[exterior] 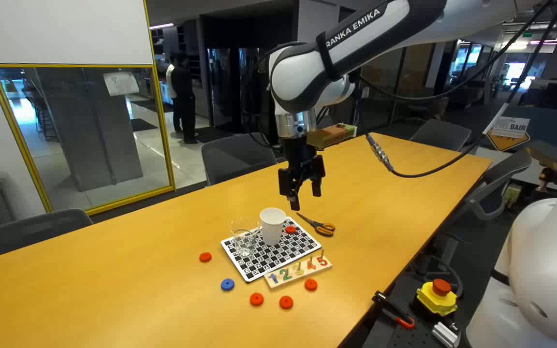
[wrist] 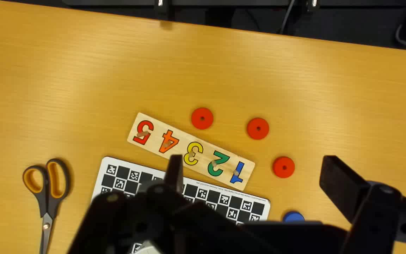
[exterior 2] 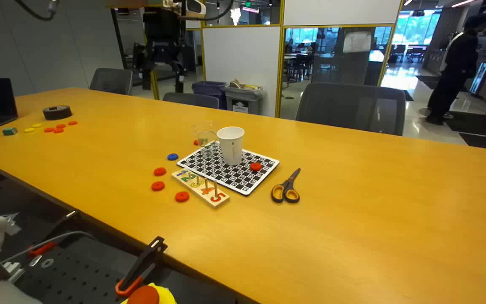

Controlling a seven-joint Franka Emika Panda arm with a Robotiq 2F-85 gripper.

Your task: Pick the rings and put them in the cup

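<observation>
Claw (exterior: 306,199) is hanging above the table (exterior: 138,290), fingers (wrist: 344,187) spread well apart with nothing between them, so it's not carrying anything. Going outward from there: the cup (exterior: 272,227) is upright on the board (exterior: 259,268). None of the views lets me see down into it, so can't say if anything's in there. One red ring (exterior: 290,229) is on the board too, near the cup but not touching it. Also on there: a glass (exterior: 245,239), probably just clutter imo. Off the board, near the peg strip (wrist: 203,158), three red rings (exterior: 286,302) are lying on the table, apart from each other. Blue ring (exterior: 227,284) is just off a corner of the board, and one more red ring (exterior: 205,257) sits on the table over on the glass's side. So that's six rings outside the cup and zero being held. My read: this is basically the start of the job, with all six left to do. Way further off, in an exterior view, there are red bits (exterior 2: 58,130) and yellow bits (exterior 2: 29,130) by some tape (exterior 2: 57,113). Might be more rings, too small to tell.
</observation>
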